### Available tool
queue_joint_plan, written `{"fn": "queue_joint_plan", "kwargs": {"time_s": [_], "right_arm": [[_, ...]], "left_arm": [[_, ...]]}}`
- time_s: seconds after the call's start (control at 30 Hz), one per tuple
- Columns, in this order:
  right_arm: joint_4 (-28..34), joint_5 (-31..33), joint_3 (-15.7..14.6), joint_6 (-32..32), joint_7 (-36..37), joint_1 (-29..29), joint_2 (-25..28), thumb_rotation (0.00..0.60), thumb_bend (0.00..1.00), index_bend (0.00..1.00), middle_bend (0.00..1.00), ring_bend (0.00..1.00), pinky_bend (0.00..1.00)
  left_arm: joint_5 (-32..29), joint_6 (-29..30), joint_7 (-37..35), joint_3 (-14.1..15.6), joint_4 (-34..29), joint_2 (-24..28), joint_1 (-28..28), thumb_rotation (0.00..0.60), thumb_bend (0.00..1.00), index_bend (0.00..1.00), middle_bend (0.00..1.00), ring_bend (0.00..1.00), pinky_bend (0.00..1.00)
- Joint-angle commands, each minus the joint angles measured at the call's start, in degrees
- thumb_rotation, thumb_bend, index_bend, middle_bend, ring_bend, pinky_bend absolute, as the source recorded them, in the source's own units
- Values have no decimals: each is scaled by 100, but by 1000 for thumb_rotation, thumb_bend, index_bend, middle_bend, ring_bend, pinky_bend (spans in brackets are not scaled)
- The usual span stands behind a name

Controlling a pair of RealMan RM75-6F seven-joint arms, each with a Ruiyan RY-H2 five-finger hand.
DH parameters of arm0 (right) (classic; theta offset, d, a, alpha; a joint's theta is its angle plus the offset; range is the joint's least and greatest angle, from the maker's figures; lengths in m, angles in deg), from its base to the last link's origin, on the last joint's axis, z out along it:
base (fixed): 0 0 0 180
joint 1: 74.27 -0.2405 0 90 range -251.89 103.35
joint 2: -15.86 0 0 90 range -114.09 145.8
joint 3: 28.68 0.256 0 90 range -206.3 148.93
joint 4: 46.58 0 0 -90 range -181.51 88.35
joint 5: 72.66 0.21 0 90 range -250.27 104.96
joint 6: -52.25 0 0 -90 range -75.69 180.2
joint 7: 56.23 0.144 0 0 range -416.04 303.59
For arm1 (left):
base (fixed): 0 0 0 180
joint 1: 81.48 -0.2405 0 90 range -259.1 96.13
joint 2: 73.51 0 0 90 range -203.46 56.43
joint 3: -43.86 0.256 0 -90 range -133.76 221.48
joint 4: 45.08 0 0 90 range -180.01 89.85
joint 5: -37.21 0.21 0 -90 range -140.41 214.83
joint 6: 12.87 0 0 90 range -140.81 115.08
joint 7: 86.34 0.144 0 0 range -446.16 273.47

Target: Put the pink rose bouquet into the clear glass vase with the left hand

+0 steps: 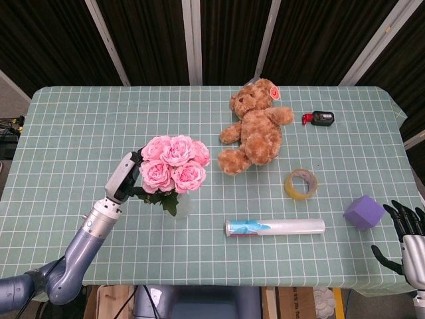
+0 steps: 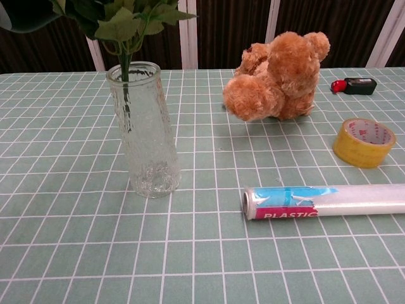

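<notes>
My left hand (image 1: 125, 178) grips the pink rose bouquet (image 1: 174, 164) by its stems just under the blooms. The green stems (image 2: 125, 88) reach down through the mouth of the clear glass vase (image 2: 144, 130), about halfway into it, and the leaves (image 2: 126, 19) spread above the rim. In the head view the blooms hide most of the vase (image 1: 180, 206). My right hand (image 1: 406, 234) hangs at the table's front right corner with fingers apart, holding nothing.
A brown teddy bear (image 1: 255, 126) lies behind the vase. A plastic wrap roll (image 1: 275, 227) lies to its right in front. A yellow tape roll (image 1: 301, 184), a purple block (image 1: 364, 212) and a small red-black object (image 1: 320, 118) sit further right.
</notes>
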Motion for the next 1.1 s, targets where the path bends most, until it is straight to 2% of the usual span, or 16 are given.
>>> {"fn": "queue_joint_plan", "kwargs": {"time_s": [0.03, 0.2, 0.27, 0.53, 0.7, 0.83, 0.97, 1.1], "right_arm": [[-3, -4, -2, -3, 11, 2, 4, 600, 274, 141, 103, 102, 0], [0, -11, -2, -17, 33, 10, 13, 600, 274, 141, 103, 101, 0], [4, -17, -1, -41, 54, 22, 21, 600, 274, 141, 103, 101, 0], [13, -98, -17, -88, 57, 35, 24, 600, 274, 141, 103, 102, 0], [19, -141, -26, -137, 93, 55, 40, 600, 275, 141, 103, 102, 0], [27, -183, -38, -193, 158, 84, 68, 600, 275, 141, 103, 102, 0], [22, -203, -42, -236, 199, 107, 84, 600, 274, 141, 103, 101, 0], [26, -228, -52, -238, 196, 109, 96, 600, 275, 141, 103, 102, 0]], "left_arm": [[47, -20, -63, 85, 130, -24, -38, 600, 485, 327, 361, 331, 461], [151, -85, -115, 215, 330, -30, -55, 600, 443, 298, 291, 253, 394], [300, -252, -90, 376, 438, 88, -36, 600, 407, 272, 255, 216, 351], [696, -307, -391, 549, 294, 617, -90, 600, 301, 180, 159, 110, 227], [989, 21, -523, 711, 158, 1160, -367, 600, 285, 145, 124, 92, 223], [1059, 541, -182, 831, 224, 1588, -775, 600, 284, 137, 109, 92, 236], [726, 1072, 981, 875, 202, 1962, -1263, 600, 287, 146, 110, 80, 218], [158, 1974, 3879, 941, 120, 1986, -1882, 600, 294, 168, 91, 68, 181]]}}
